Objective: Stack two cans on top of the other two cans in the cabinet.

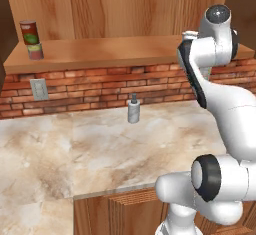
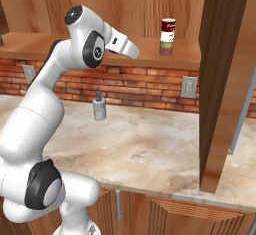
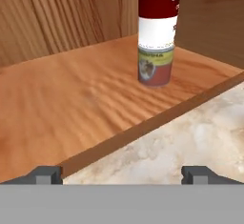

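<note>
On the cabinet's shelf a red can with a white band stands upright on a pale can with a yellowish label. The right base view shows the same stack, red can over pale can. At the shelf's left end a dark red-brown can with a green patch stands on another pale can. My gripper is open with nothing between its fingertips. It hangs in front of the shelf edge, short of the red-and-white stack and apart from it; the hand points right along the shelf.
A grey pump bottle stands on the marble counter below the shelf, against the brick wall. A tall wooden cabinet panel juts out at the right of the shelf. Wall outlets sit in the brick.
</note>
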